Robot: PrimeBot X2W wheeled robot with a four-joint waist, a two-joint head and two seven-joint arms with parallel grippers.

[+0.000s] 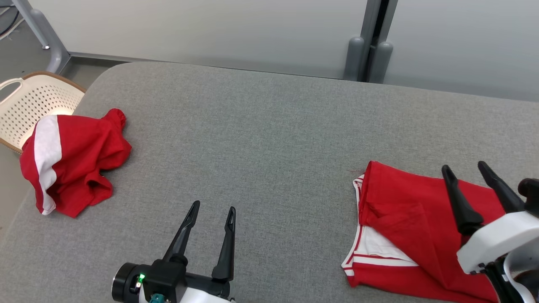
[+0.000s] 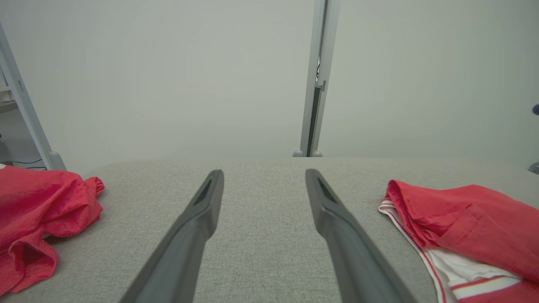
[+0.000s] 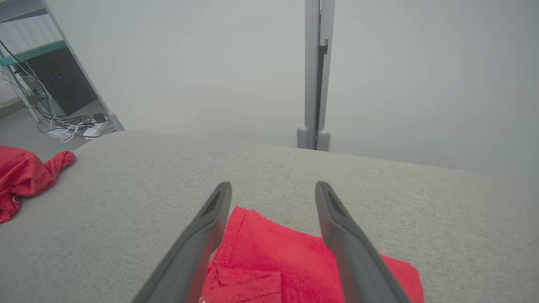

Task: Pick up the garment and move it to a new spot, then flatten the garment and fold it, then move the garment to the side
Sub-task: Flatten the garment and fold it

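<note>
A folded red garment with white trim lies at the right of the grey table; it also appears in the left wrist view and the right wrist view. My right gripper hovers open above its right part, nothing between the fingers. A second, crumpled red garment with a white stripe lies at the table's left edge, also seen in the left wrist view and the right wrist view. My left gripper stands open over bare table near the front, between the two garments.
A white perforated basket stands beside the table's left edge. Pale wall panels with a grey post run behind the table. Cables and a dark unit sit on the floor far left.
</note>
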